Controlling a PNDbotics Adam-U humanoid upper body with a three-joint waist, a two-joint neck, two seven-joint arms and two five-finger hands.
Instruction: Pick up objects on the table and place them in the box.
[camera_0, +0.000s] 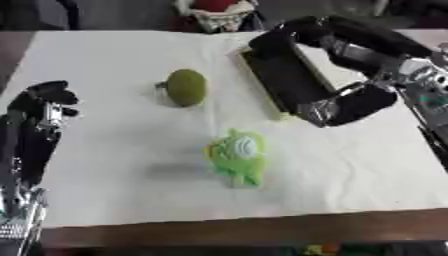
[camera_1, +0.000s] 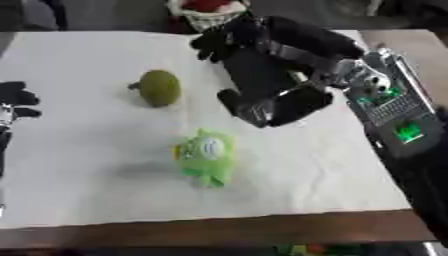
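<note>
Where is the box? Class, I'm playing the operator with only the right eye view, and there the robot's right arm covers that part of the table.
Observer: In the left eye view the box shows a long pale rim under the right hand, to the right of the round green fruit.
Operator: Does the green plush toy touch the box?
Observer: No. The green plush toy lies apart from it, nearer the table's front edge, with bare white cloth between.
Operator: My view cuts off the left hand. Where is it?
Observer: The left hand is at the table's left edge, apart from the fruit, its forearm running down to the lower left corner.
</note>
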